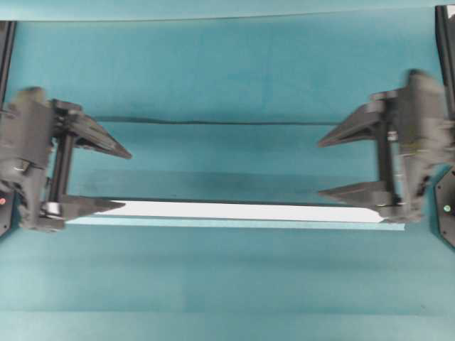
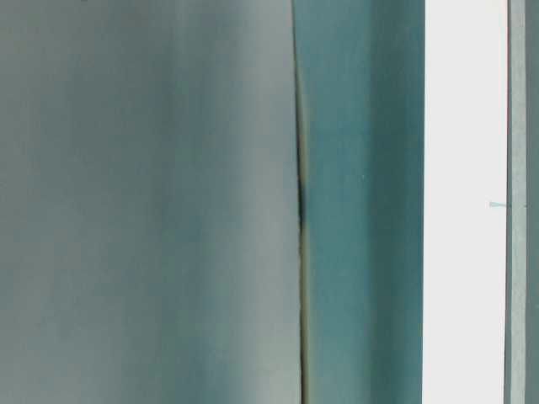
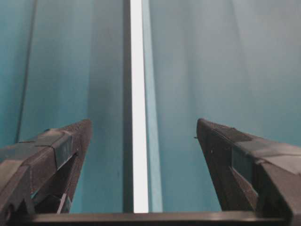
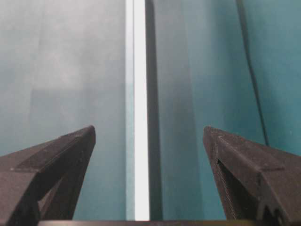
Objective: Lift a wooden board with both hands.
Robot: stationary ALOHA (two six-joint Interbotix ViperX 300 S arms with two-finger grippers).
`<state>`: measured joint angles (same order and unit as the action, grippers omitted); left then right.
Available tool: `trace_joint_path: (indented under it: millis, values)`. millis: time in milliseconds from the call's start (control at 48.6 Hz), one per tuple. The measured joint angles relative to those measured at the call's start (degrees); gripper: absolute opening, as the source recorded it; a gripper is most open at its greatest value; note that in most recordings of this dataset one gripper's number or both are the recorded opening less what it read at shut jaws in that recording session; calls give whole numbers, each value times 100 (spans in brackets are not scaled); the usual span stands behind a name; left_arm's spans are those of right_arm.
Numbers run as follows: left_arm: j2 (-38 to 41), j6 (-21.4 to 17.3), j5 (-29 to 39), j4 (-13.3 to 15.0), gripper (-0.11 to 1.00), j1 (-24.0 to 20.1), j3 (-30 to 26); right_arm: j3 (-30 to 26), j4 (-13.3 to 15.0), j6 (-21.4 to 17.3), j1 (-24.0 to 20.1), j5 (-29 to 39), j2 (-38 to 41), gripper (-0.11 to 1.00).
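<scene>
Nearest the front edge of the teal tabletop [image 1: 227, 284], the wooden board [image 1: 242, 211] lies flat, its length parallel to that edge and reaching most of the way from the left side to the right. A thinner pale teal strip [image 1: 234, 223] runs along its near edge, touching it.

The left gripper [image 1: 126, 179] stands at the board's left end with its jaws spread wide; the near jaw overlaps that end, the far jaw is well apart from it. The right gripper [image 1: 321, 168] mirrors this at the right end, jaws equally wide.

In the left wrist view the board [image 3: 137, 117] runs between the two jaws, closer to the left one, touching neither. The right wrist view shows the same: board [image 4: 140, 117] between the open jaws.

Beyond the grippers, a dark seam [image 1: 213, 121] crosses the tabletop.
</scene>
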<state>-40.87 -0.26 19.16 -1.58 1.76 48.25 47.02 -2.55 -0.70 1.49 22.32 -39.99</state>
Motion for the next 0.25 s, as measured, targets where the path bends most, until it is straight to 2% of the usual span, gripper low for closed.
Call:
trace_joint_path:
  millis: [247]
  values:
    - [-308, 0, -396, 0, 97, -18, 18, 88, 9, -9, 0, 35, -483, 94]
